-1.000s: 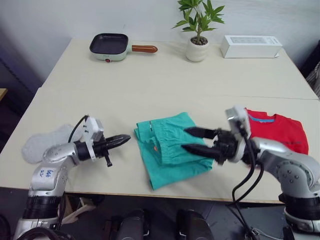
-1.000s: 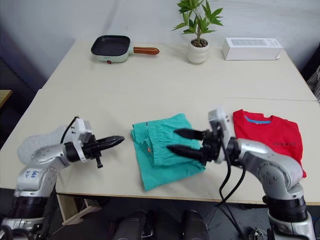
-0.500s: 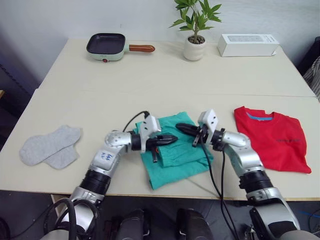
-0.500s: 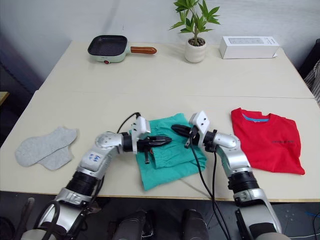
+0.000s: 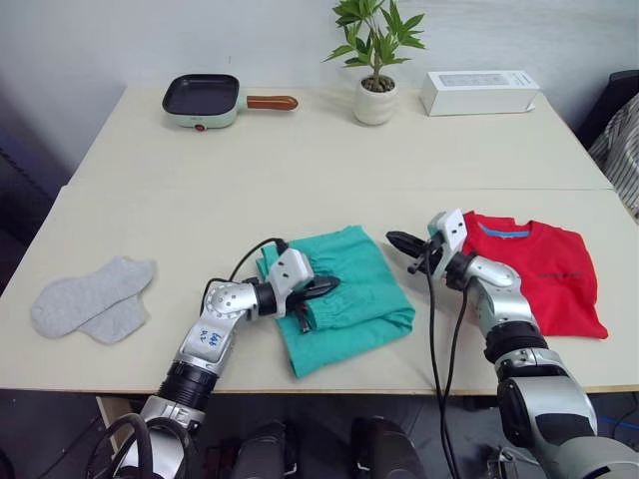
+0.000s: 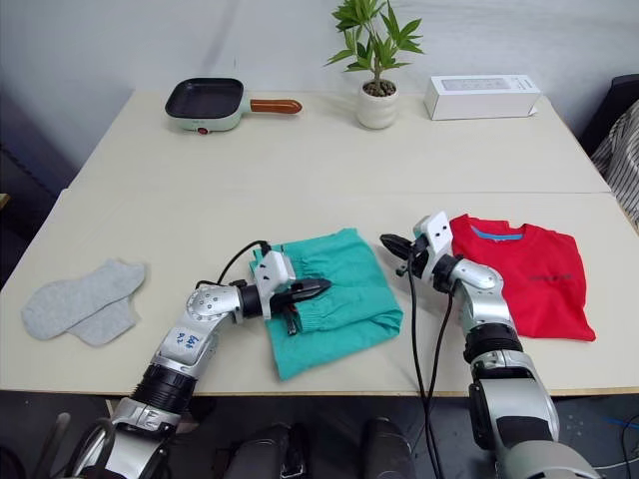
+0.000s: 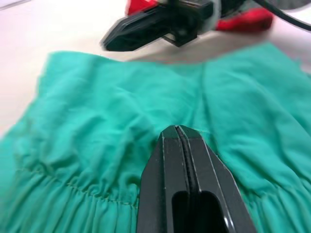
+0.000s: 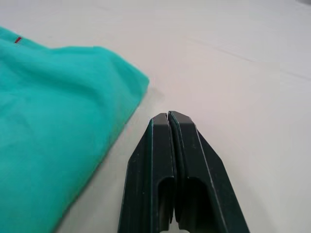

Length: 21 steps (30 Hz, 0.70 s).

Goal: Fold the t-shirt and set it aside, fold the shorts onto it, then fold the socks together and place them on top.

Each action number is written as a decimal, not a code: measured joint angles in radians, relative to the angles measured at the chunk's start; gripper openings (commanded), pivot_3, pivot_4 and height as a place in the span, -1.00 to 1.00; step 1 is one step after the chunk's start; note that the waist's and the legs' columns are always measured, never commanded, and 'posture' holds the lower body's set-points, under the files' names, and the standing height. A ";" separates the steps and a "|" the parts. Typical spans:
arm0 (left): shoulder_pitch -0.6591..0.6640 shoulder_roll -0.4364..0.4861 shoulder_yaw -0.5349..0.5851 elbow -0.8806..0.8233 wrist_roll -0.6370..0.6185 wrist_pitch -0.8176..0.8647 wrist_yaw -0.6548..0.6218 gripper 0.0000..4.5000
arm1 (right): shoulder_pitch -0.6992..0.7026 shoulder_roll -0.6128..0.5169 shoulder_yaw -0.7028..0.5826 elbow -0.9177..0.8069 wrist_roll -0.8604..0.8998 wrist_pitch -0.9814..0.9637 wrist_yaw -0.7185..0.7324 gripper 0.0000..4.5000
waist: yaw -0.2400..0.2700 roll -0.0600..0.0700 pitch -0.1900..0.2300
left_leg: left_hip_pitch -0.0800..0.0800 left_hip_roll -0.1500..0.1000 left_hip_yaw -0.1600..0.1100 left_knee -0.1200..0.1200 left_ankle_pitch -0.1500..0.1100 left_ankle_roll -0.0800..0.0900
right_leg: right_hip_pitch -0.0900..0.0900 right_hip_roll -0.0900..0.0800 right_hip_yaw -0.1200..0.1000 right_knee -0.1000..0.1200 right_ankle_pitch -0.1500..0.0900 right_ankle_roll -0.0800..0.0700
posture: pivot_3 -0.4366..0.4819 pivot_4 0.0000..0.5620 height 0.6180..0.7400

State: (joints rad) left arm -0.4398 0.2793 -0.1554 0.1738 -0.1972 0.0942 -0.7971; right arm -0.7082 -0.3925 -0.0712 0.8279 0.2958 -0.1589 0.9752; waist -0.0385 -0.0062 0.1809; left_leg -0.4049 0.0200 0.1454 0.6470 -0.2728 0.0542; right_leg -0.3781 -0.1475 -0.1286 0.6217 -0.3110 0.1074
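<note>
Nearest the front edge of the table (image 5: 150,190), the shorts (image 5: 344,299) lie in a folded teal bundle, gathered waistband toward the robot's left. The left gripper (image 5: 327,285) rests right over that waistband area, fingers pressed together with nothing between them; from the left wrist view the closed fingertips (image 7: 177,133) sit just above the gathered seam of the teal fabric, not pinching it.

Off to the robot's left, the socks (image 5: 88,297) lie flat on the tabletop, two light grey shapes overlapping, well apart from the shorts.

Now to the right side: the right gripper (image 5: 402,242) hovers just beside the shorts' far right corner, over bare table, between the shorts and the t-shirt (image 5: 544,269). Its fingers are closed tight and empty; the right wrist view shows them side by side with the teal edge (image 8: 73,107) just off to one side, apart from the tips. The red t-shirt is folded flat on the robot's right, blue collar band toward the far side, near the right arm.

Further back, across the seam where two tabletops meet, a small green frying pan (image 5: 205,99) with a brown handle sits at the far left. A potted plant (image 5: 375,60) in a white pot stands near the middle, and a white box (image 5: 479,92) lies to its right.
</note>
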 measured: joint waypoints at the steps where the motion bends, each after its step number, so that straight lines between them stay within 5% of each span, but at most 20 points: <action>1: -0.020 -0.007 0.020 -0.011 -0.038 0.033 -0.003 -1.00 | 0.025 0.001 -0.012 -0.062 0.032 0.026 0.035 -0.98 | 0.003 0.000 0.000 | -0.001 0.000 -0.001 0.000 0.001 0.000 | 0.000 0.000 -0.001 0.001 0.000 0.000 | -0.05 -0.47 1.00; 6: -0.132 0.014 0.061 -0.050 -0.090 0.118 -0.019 -1.00 | 0.168 -0.001 -0.004 -0.374 0.118 0.139 0.142 -0.98 | 0.013 0.001 0.000 | 0.000 -0.002 -0.001 0.001 0.000 0.002 | 0.003 0.000 -0.002 0.000 0.001 0.001 | -0.05 -0.47 1.00; 17: -0.098 0.001 -0.041 0.087 0.043 0.074 -0.002 -1.00 | 0.483 -0.128 0.101 -0.730 0.088 0.198 0.220 -0.98 | 0.020 0.000 0.001 | -0.001 -0.003 -0.001 0.001 -0.004 -0.001 | 0.002 -0.002 0.000 -0.005 0.001 0.003 | -0.05 -0.47 1.00; 21: -0.076 0.016 -0.035 0.090 0.043 0.019 -0.027 -1.00 | 0.502 -0.249 0.073 -0.828 0.203 0.393 0.273 -0.56 | 0.021 0.000 0.001 | -0.001 -0.003 -0.001 0.001 -0.004 -0.001 | 0.002 -0.003 0.000 -0.005 0.001 0.002 | -0.05 -0.47 1.00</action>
State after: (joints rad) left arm -0.5154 0.2950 -0.1905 0.2641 -0.1545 0.1132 -0.8241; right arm -0.2057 -0.6414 0.0020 -0.0004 0.4988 0.2342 1.2480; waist -0.0178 -0.0058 0.1815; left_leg -0.4057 0.0173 0.1442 0.6478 -0.2770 0.0533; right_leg -0.3766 -0.1502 -0.1283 0.6163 -0.3098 0.1096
